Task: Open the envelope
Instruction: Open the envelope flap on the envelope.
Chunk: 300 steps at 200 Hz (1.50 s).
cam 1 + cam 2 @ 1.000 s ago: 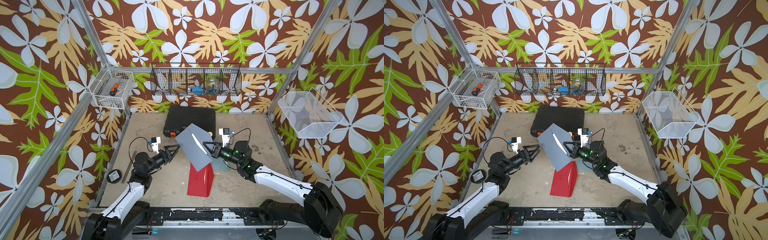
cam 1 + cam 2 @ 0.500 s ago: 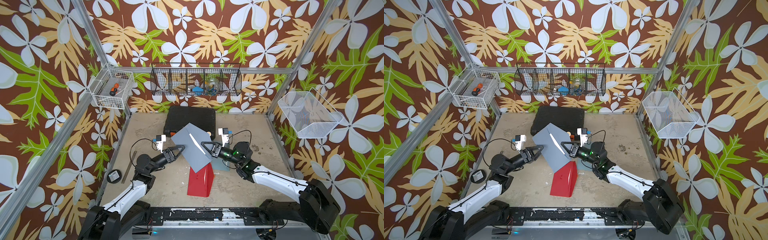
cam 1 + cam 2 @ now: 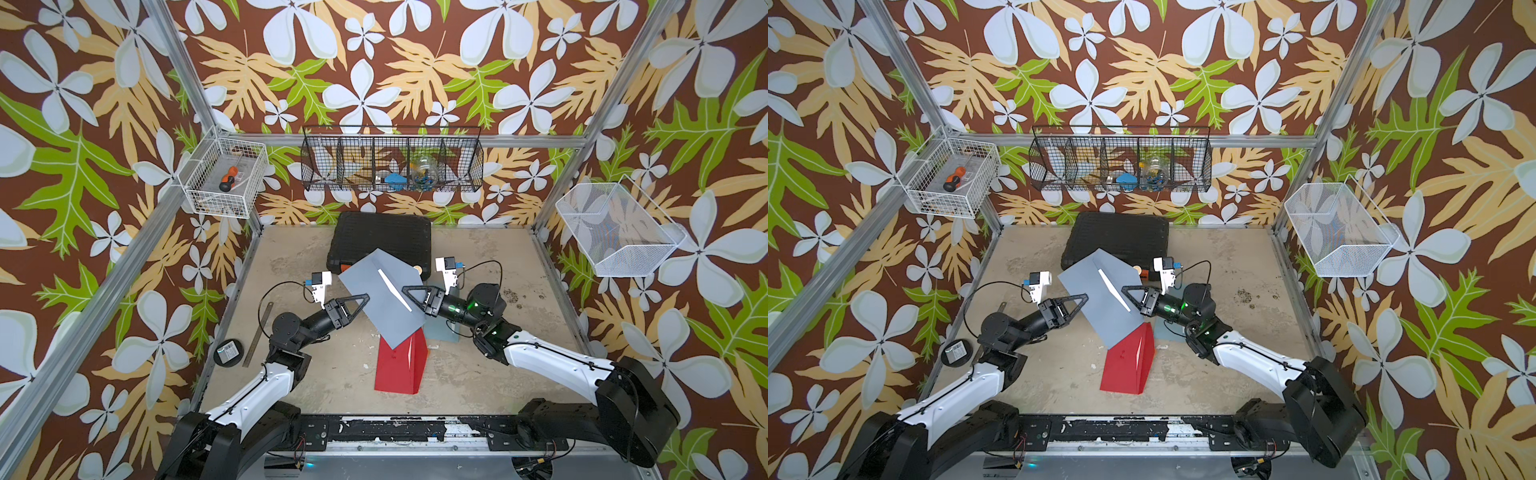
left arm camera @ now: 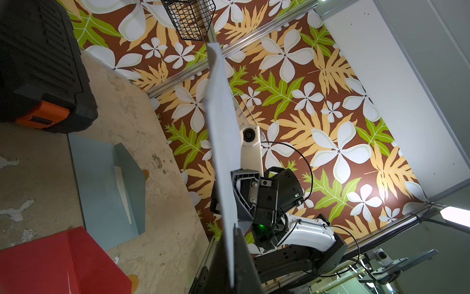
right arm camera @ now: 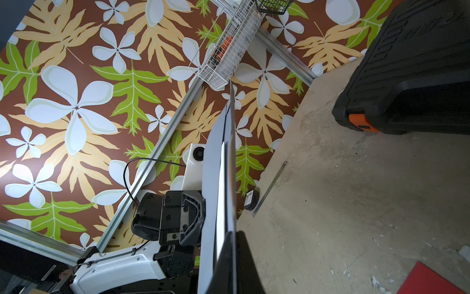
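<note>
A worn beige tabletop [image 3: 478,374] sits inside walls [image 3: 374,62] papered with leaves and flowers, with a black case [image 3: 382,232] at the back. A second ago the left gripper [image 3: 365,296] stood open, clear of the grey envelope [image 3: 386,307]. Now it is pinched shut on the envelope's left edge. The right gripper [image 3: 404,289] is closed on the opposite edge. The envelope hangs tilted between them, above a red envelope [image 3: 399,368].

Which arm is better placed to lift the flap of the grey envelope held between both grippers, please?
Probably the right: the right gripper pinches the grey envelope beside the flap's white edge, while the left gripper steadies the opposite side.
</note>
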{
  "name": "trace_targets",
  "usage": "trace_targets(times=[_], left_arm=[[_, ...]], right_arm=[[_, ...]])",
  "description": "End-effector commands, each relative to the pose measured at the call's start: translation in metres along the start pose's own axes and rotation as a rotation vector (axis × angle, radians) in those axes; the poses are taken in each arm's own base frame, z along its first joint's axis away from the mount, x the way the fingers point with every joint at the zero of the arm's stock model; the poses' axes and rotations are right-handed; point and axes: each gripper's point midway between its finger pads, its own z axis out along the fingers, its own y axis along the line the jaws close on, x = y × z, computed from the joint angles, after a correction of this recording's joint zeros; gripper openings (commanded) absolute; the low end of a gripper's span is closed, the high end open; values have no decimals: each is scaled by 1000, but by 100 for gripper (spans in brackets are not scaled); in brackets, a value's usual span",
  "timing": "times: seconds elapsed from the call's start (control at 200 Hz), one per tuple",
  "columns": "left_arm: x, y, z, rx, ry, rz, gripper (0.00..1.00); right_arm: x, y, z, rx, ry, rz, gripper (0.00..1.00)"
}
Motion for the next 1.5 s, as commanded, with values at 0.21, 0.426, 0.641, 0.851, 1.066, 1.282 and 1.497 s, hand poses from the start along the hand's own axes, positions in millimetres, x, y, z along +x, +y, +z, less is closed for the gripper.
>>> trace_targets(times=[0.21, 0.426, 0.641, 0.851, 1.066, 1.282, 1.497], left_arm=[[7, 17, 8, -154, 139, 160, 0], [9, 19, 10, -203, 213, 222, 0], [14, 10, 10, -166, 252, 241, 0], [21, -1, 11, -113, 299, 255, 0], [25, -8, 11, -82, 325, 259, 0], [26, -11, 11, -65, 335, 258, 0], [27, -13, 10, -60, 337, 259, 0]], right_arm=[[16, -35, -11, 134, 198, -97, 31], [3, -38, -21, 196, 236, -202, 47], [-9, -35, -29, 157, 272, -241, 58], [-11, -29, -30, 111, 294, -261, 58], [-7, -11, -27, -1, 343, -270, 51], [-3, -5, -27, -53, 360, -268, 28], [-2, -6, -32, -64, 370, -277, 6]])
